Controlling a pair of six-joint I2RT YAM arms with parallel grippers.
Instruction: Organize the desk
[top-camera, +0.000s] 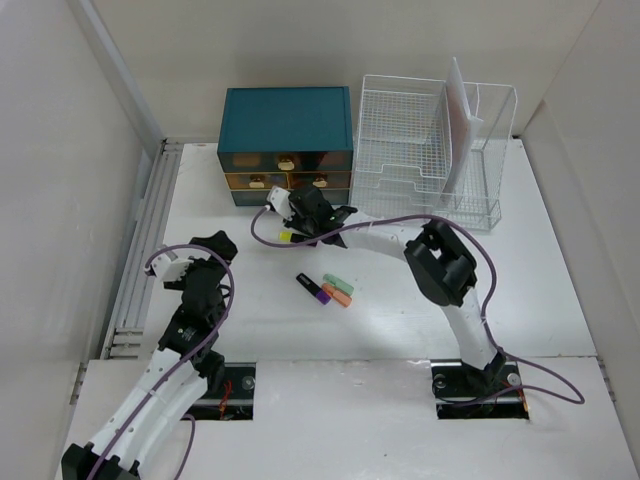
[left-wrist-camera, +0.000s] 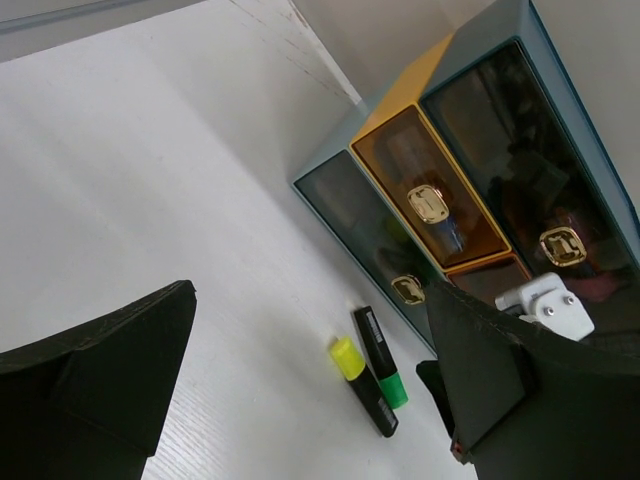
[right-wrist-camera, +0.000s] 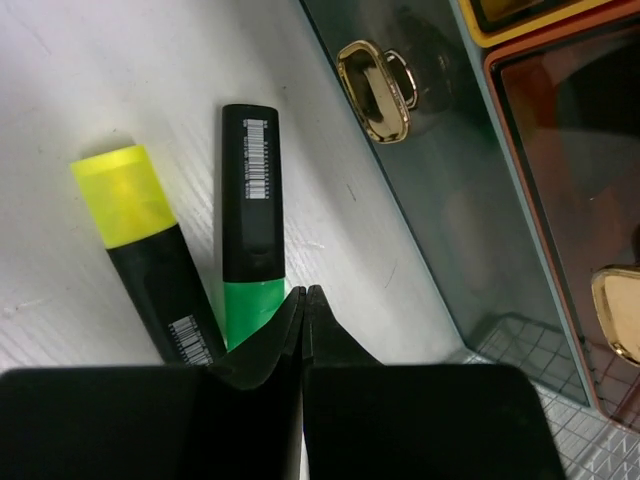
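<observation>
The white desk (top-camera: 545, 270) is spread beneath both arms, walled in by pale panels (top-camera: 60, 150), with grooved rails (top-camera: 140, 260) along its left edge and a teal drawer chest (top-camera: 286, 120) and wire rack (top-camera: 420, 150) at its far end. The left gripper (top-camera: 190, 262) is held wide open and empty. The right gripper (right-wrist-camera: 305, 300) is clenched on nothing above a green-capped highlighter (right-wrist-camera: 250, 230) beside the chest.

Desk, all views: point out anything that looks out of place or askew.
Loose on the desk rather than stowed: a yellow-capped highlighter and a green-capped highlighter lie side by side in front of the teal drawer chest, and a cluster of three lies mid-desk. The paper in the wire rack leans tilted.
</observation>
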